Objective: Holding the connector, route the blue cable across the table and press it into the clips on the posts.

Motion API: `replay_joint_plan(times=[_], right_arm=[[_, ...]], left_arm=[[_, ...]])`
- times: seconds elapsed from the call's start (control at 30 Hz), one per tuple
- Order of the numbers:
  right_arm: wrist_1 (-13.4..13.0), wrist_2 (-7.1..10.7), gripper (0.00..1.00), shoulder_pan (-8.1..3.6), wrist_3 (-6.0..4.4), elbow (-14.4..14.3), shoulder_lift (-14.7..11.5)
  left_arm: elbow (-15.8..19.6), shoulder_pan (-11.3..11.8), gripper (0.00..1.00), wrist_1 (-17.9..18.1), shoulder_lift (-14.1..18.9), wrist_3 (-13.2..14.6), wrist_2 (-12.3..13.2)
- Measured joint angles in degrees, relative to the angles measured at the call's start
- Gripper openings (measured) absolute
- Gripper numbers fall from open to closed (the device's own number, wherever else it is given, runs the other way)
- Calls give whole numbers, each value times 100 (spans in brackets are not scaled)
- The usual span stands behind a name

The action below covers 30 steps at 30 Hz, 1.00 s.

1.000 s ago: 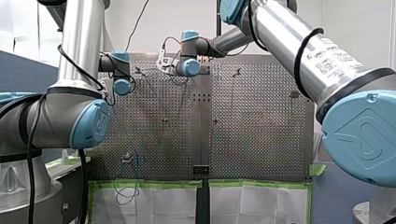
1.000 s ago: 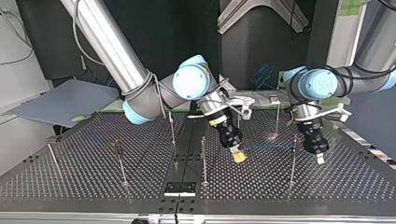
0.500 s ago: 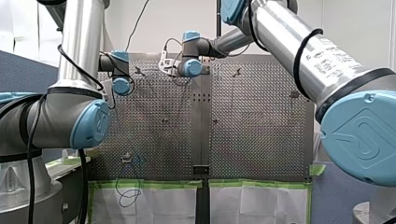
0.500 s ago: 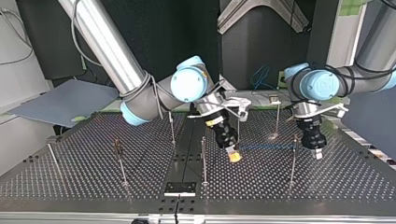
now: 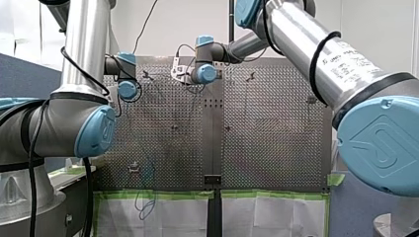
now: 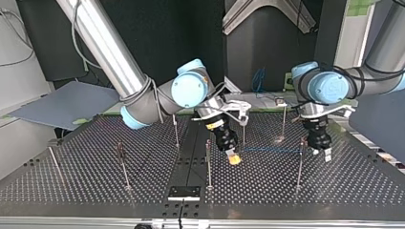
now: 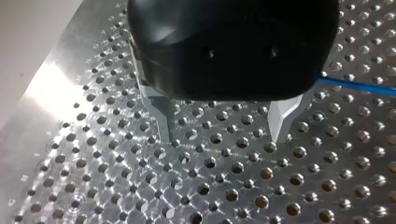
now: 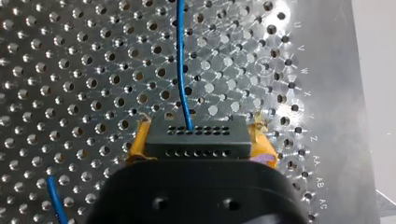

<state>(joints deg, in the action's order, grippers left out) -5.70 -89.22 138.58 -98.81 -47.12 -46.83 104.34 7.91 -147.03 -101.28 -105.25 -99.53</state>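
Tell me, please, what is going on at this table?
My right hand is shut on the black connector, holding it above the perforated table, with the blue cable running from it towards a post beside my left hand. My left hand hangs open and empty. Whether the cable sits in a clip cannot be seen.

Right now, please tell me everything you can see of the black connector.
The connector is a small black rectangular block, plastic by its look, with two rows of tiny holes on its face. The yellow pads of my right end effector clamp its two ends, over the perforated table. One thin blue cable leaves its upper row and runs ahead.
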Motion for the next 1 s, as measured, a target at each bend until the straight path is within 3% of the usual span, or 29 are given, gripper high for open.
replay_joint_plan(times=[0.33,0.67,0.8,1.0], right_arm=[[15,0,0,-10,9,-21,9],[24,0,0,1,9,-31,27],[31,-2,0,23,9,-47,34],[28,-14,0,33,11,-127,43]], left_arm=[[297,-45,100,-447,388,-276,-300],[787,-73,100,-722,889,-501,131],[986,-112,100,-788,1087,-476,310],[1273,-227,100,-972,1376,-286,359]])
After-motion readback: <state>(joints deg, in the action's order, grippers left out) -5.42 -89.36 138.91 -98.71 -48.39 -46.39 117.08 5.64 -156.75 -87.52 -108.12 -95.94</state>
